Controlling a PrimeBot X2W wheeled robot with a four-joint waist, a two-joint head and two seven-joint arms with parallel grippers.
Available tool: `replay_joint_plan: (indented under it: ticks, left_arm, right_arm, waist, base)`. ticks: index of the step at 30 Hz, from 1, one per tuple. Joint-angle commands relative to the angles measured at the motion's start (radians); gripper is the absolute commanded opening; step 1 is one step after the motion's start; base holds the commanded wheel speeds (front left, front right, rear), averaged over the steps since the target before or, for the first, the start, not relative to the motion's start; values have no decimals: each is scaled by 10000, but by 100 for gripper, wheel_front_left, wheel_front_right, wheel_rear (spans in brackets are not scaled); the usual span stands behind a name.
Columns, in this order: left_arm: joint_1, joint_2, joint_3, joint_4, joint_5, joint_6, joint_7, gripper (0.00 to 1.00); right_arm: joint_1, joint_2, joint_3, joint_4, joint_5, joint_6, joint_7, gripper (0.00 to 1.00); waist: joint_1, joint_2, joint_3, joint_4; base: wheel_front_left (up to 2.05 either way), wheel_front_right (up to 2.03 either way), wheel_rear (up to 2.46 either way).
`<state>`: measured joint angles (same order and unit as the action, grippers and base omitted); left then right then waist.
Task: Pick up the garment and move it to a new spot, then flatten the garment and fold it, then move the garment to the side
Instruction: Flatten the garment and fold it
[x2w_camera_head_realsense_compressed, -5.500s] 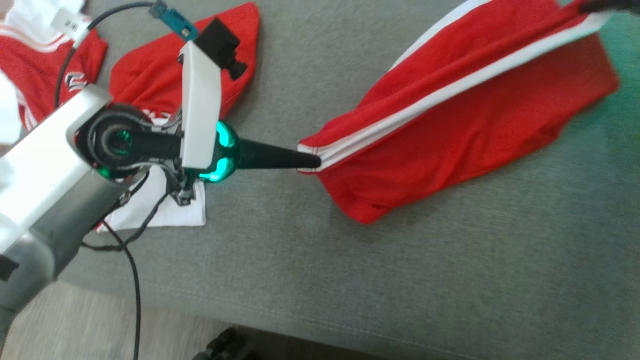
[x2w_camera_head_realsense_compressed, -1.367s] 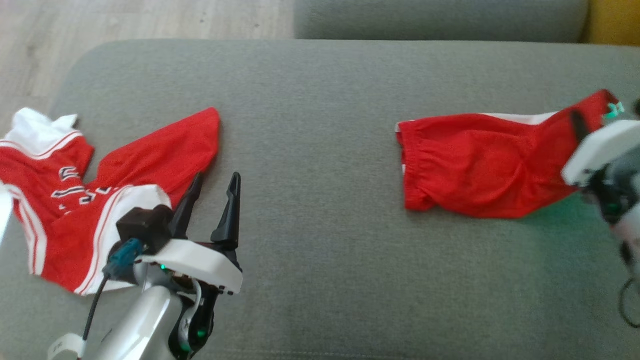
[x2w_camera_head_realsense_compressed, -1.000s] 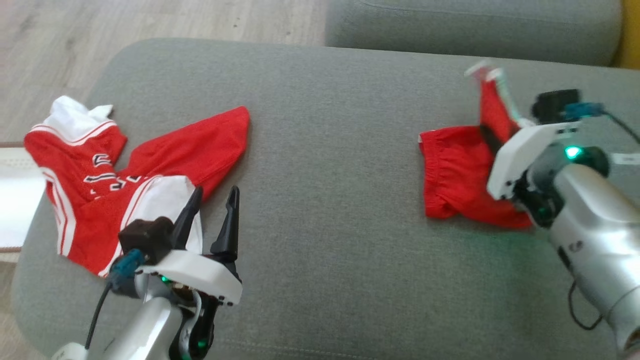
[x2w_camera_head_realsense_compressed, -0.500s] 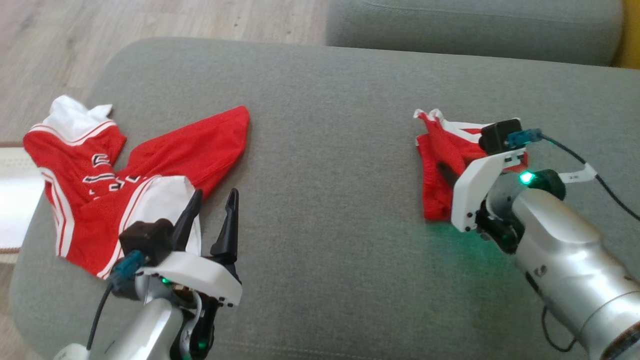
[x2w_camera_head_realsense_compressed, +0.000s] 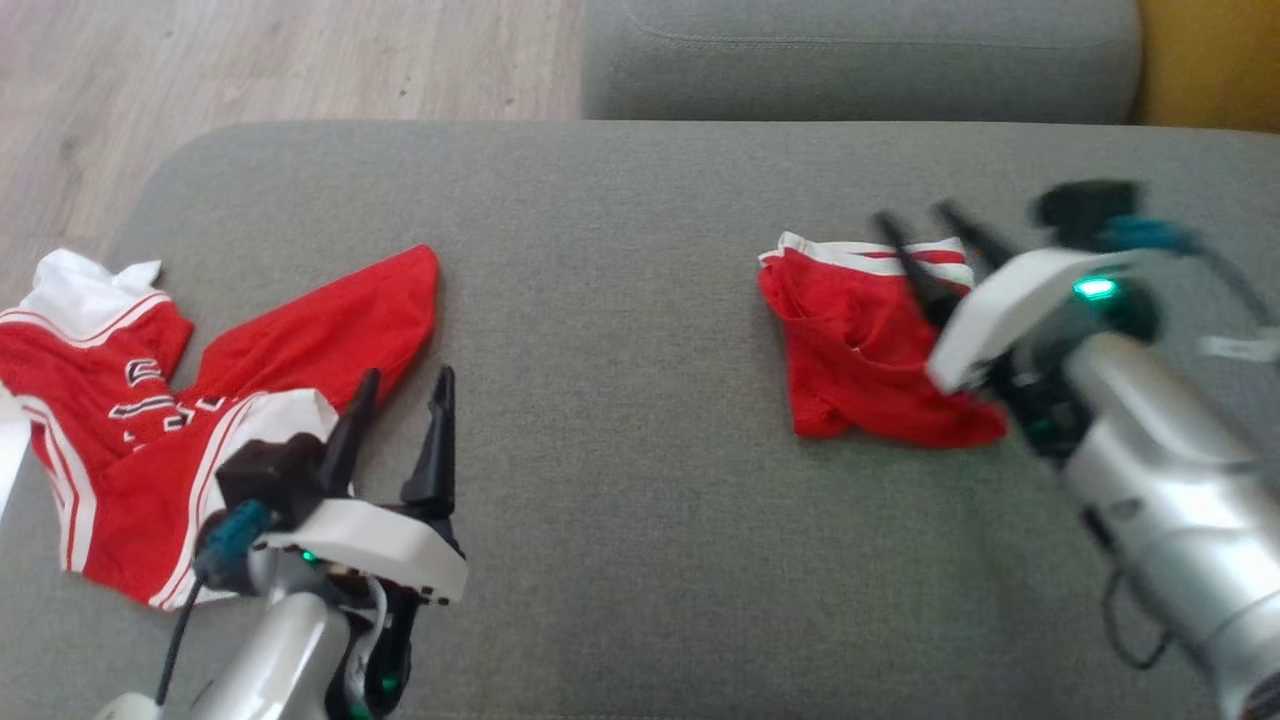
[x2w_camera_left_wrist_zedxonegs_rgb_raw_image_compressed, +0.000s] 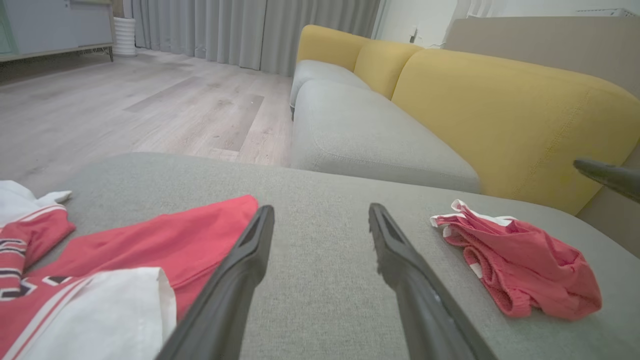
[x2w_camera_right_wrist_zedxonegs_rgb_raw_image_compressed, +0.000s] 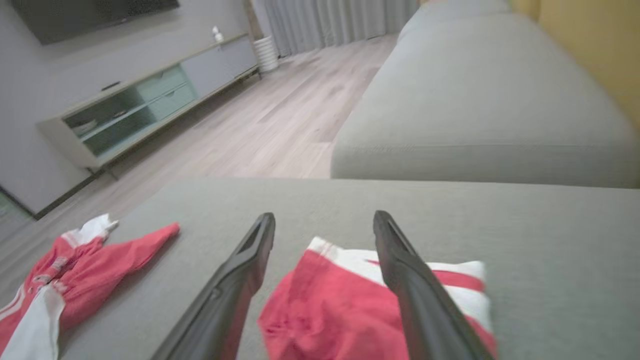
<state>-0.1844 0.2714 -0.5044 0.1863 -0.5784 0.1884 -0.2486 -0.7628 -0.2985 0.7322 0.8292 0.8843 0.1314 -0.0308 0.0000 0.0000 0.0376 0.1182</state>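
The garment (x2w_camera_head_realsense_compressed: 860, 350) is a pair of red shorts with white stripes, lying as a small folded bundle on the right of the grey cushion (x2w_camera_head_realsense_compressed: 620, 300). It also appears in the left wrist view as the garment (x2w_camera_left_wrist_zedxonegs_rgb_raw_image_compressed: 525, 265) and under my own fingers as the garment (x2w_camera_right_wrist_zedxonegs_rgb_raw_image_compressed: 340, 300). My right gripper (x2w_camera_head_realsense_compressed: 915, 215) hovers over its right half, open, nothing between the fingers; from the wrist the right gripper (x2w_camera_right_wrist_zedxonegs_rgb_raw_image_compressed: 324, 217) stands wide. My left gripper (x2w_camera_head_realsense_compressed: 407, 375) is open at the lower left, far from the shorts, and empty; the left gripper (x2w_camera_left_wrist_zedxonegs_rgb_raw_image_compressed: 321, 209) points across bare cushion.
A red and white jersey (x2w_camera_head_realsense_compressed: 150, 420) lies spread at the cushion's left end, just left of my left fingers. A second grey cushion (x2w_camera_head_realsense_compressed: 860, 60) lies beyond, with a yellow backrest (x2w_camera_left_wrist_zedxonegs_rgb_raw_image_compressed: 500, 110) at the right. Wooden floor (x2w_camera_head_realsense_compressed: 250, 60) lies past the far left edge.
My right gripper has opened and let go of the garment, which now lies folded on the cushion, then lifted slightly. The head view shifted. The left arm has moved slightly and its gripper has opened.
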Motion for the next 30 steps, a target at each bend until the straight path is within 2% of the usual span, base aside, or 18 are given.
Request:
replay_joint_plan:
  ticks: [1, 7, 13, 14, 15, 16, 17, 24, 27, 30]
  left_arm:
    - [-241, 169, 524, -406, 146, 23, -125, 100]
    - [-11, -26, 866, -664, 616, -138, -129, 100]
    - [122, -279, 1060, -609, 840, -381, -130, 100]
    - [115, -321, 1083, -583, 878, -434, -130, 100]
    - [101, -360, 1109, -563, 915, -482, -130, 100]
    - [85, -394, 1138, -545, 950, -525, -130, 100]
    - [68, -421, 1162, -521, 979, -565, -130, 100]
    - [-150, -635, 1271, -207, 1158, -884, -131, 100]
    - [-83, -761, 1387, -64, 1056, -971, -131, 100]
    - [13, -787, 1460, 53, 1077, -1033, -131, 100]
  right_arm:
    - [159, -290, -297, -254, 75, -7, -239, 100]
    - [645, -942, -1556, 347, 3, -7, -618, 100]
    - [840, -772, -2136, 840, 56, -7, -460, 98]
    - [840, -655, -2218, 843, 200, -7, -276, 70]
    - [789, -590, -2276, 830, 299, -7, -112, 47]
    - [702, -534, -2346, 806, 420, -7, 46, 13]
    - [616, -456, -2433, 771, 628, -7, 290, 0]
    - [-336, -12, -3267, 1879, 2434, -7, 3451, 0]
    - [-388, 238, -3188, 2392, 2676, -7, 4705, 0]
    - [-88, 641, -3058, 2294, 2949, -7, 5596, 0]
  waist:
    - [0, 0, -20, -56]
    - [0, 0, -20, -41]
    - [0, 0, 38, 81]
    - [0, 0, 68, 117]
    - [0, 0, 106, 153]
    - [0, 0, 145, 192]
    - [0, 0, 195, 233]
    - [0, 0, 561, 749]
    - [0, 0, 514, 907]
    - [0, 0, 447, 979]
  base:
    - [0, 0, 0]
    - [0, 0, 0]
    - [0, 0, 0]
    - [0, 0, 0]
    - [0, 0, 0]
    - [0, 0, 0]
    - [0, 0, 0]
    - [0, 0, 0]
    - [0, 0, 0]
    - [0, 0, 0]
